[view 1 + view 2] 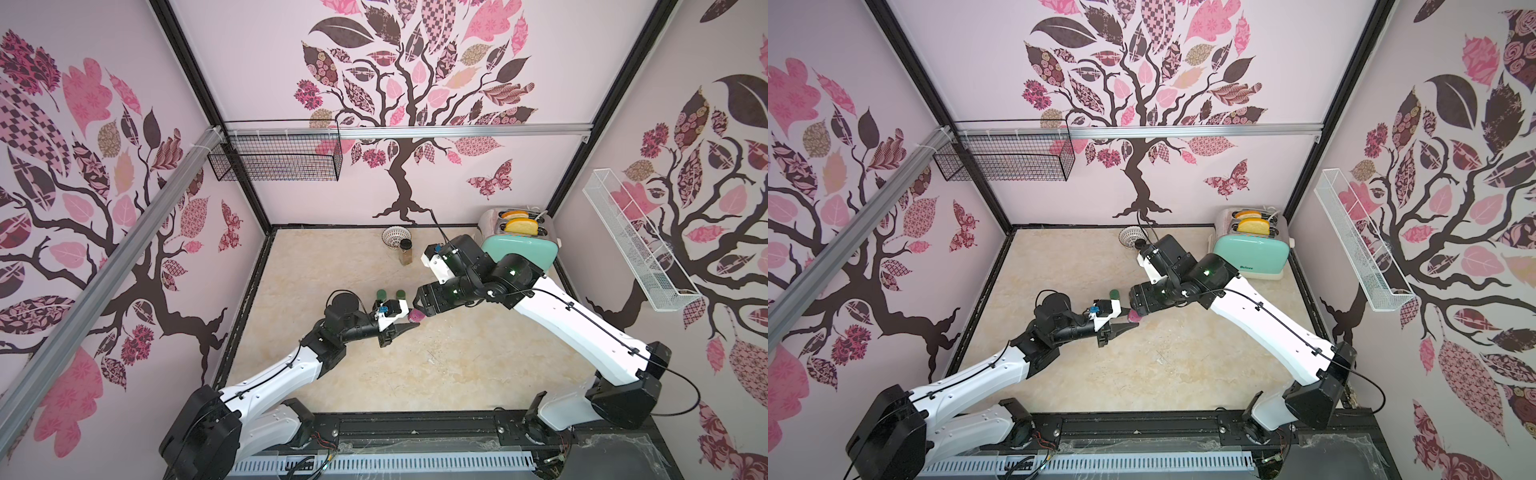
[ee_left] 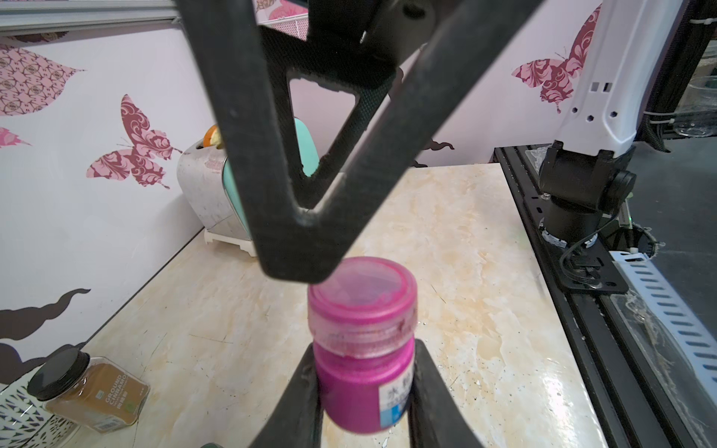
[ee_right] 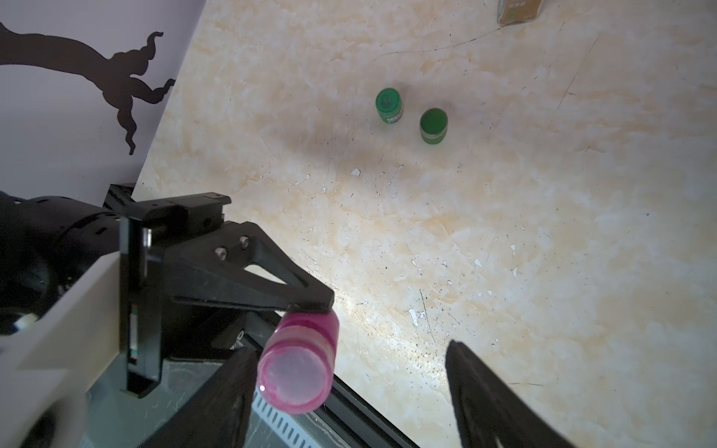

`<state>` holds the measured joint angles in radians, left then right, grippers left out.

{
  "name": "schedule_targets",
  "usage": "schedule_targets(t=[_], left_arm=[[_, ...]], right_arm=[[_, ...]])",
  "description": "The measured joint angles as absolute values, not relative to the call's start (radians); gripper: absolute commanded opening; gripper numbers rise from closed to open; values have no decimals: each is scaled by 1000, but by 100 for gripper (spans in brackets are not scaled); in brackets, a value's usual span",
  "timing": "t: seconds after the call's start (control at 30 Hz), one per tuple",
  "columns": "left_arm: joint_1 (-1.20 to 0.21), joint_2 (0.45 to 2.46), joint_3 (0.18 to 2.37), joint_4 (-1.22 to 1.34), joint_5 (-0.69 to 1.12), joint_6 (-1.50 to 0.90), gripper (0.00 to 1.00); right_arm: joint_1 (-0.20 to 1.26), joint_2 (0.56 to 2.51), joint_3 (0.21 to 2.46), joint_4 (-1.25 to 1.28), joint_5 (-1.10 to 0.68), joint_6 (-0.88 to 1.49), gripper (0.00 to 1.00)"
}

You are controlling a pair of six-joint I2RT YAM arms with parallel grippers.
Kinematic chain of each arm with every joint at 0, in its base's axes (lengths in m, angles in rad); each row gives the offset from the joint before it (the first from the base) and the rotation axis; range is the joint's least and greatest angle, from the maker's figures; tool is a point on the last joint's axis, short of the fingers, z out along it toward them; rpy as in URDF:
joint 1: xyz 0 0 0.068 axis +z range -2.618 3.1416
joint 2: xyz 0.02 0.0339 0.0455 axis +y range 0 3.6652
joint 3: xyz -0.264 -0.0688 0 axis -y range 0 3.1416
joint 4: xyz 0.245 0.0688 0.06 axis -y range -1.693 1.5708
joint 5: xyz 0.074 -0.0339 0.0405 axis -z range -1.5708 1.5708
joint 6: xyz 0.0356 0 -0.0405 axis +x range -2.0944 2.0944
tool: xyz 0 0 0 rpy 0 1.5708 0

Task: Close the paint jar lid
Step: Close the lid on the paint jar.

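Your left gripper (image 2: 364,349) had its jaws clamped on the body of the pink paint jar (image 2: 361,391), with the lid (image 2: 362,298) sitting on top. Your right gripper (image 3: 349,347) had its jaws wide, the lid between them, nearer one. In both top views the jar sat mid-frame over the desk (image 1: 457,374). Two green jars (image 1: 380,294) stood just to its upper left.

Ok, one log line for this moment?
left hand: shut on paint jar | right hand: open at lid | lid: on jar | tightness: cannot tell
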<state>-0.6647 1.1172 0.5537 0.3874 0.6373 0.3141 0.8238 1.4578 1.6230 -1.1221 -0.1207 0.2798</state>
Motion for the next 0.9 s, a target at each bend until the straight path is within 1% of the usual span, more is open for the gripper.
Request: schedule_targets(t=[0.47,0.67,0.73,0.83,0.9], left_arm=[[-666,1117,554,352,632,315,20],[-666,1117,554,354,642,319,20],[-667,1117,557,352,658,326,20],[-667,1117,572,337,688,339,20],[-667,1119,585,320,715,341,20]], right_arm=[[822,1461,1573,-1097,-129,288,79],[820,1458,1576,-1090,-133,255,86],[813,1449,1576,-1087,-134,224,89],[804,1421,1576,-1078,-134,169,91],[793,1397,1576,-1071,-134,128,94]])
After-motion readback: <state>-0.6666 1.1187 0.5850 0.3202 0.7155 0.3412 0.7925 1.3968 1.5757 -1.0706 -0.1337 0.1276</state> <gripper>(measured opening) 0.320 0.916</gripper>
